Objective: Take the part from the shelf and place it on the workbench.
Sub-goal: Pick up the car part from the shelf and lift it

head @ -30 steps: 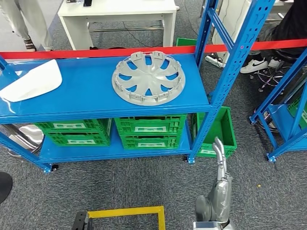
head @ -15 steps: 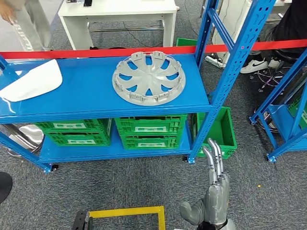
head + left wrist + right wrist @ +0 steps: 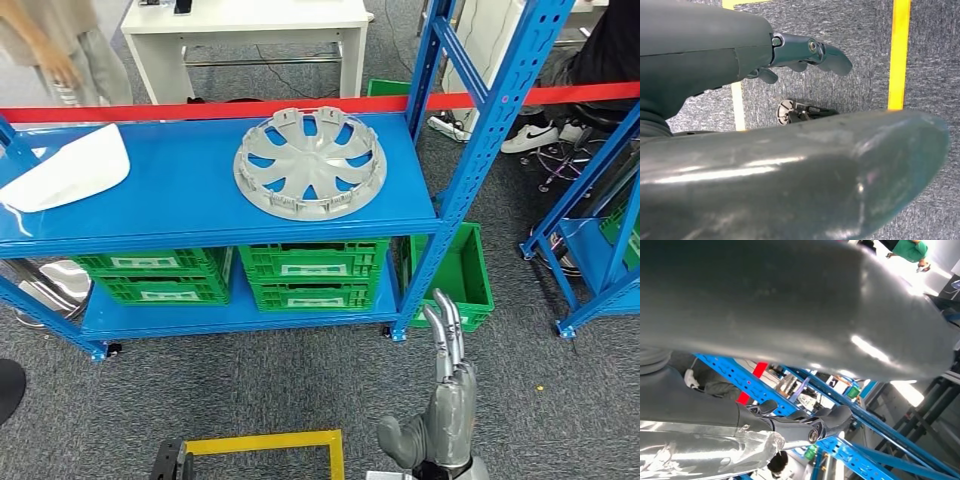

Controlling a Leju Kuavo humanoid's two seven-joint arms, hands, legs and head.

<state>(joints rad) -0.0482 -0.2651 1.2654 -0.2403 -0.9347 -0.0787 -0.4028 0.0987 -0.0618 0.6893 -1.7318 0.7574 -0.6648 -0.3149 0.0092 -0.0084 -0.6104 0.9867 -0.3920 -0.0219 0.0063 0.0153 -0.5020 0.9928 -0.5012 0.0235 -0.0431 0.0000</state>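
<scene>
**Grey wheel cover on shelf; both robot hands empty**

Far to the left of the right robot hand (image 3: 441, 420), and beyond it, a white curved plastic panel (image 3: 66, 168) lies on the top deck of the blue steel shelf (image 3: 189, 200). A person's hand and grey trousers (image 3: 64, 60) show behind that end of the shelf. The round grey plastic wheel cover (image 3: 310, 163) lies flat on the same deck, ahead and to the left of the right robot hand and well apart from it. Green plastic crates (image 3: 313, 274) sit on the lower deck under the cover. The right robot hand is raised above grey carpet, fingers (image 3: 447, 330) extended, thumb out to the side, holding nothing. The left robot hand (image 3: 806, 52) hangs over carpet crossed by yellow tape (image 3: 899, 52), fingers extended, holding nothing.
</scene>
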